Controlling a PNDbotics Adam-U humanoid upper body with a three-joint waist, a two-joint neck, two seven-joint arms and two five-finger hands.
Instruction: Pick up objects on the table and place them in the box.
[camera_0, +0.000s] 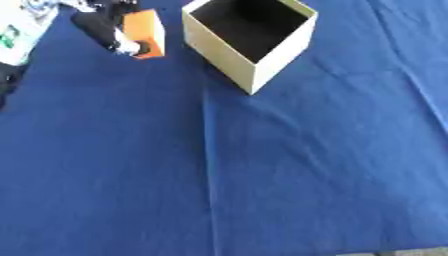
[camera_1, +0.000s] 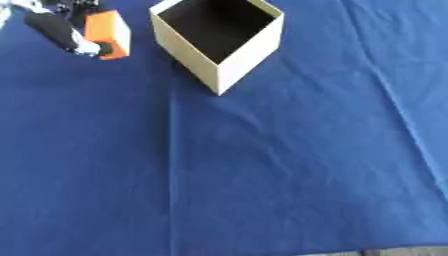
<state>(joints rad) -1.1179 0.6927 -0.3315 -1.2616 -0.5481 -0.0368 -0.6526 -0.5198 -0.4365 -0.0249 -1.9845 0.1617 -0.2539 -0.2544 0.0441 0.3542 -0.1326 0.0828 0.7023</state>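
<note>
Black fingers of the left hand (camera_0: 109, 27) reach in from the upper left corner of the frame and close around an orange block (camera_0: 145, 31), one dark finger running down its left side with a pale tip and a dark tip pressed against the block's lower end. That block sits in the upper left of the frame, tilted a little, just to the left of the box (camera_0: 229, 59) and apart from it; its underside is lifted clear of the cloth. Cream-coloured and open at the top, the box stands in the upper middle of the frame, turned so that one corner points toward the lower edge, and its inside looks dark. Blue cloth (camera_0: 262, 175) covers the table and fills nearly the whole picture, with a straight crease running down from below the box toward the bottom edge and softer folds at the right. At the far left edge of the left eye view shows a white object with green marking (camera_0: 16, 35), only partly seen. No right hand appears in either view.
</note>
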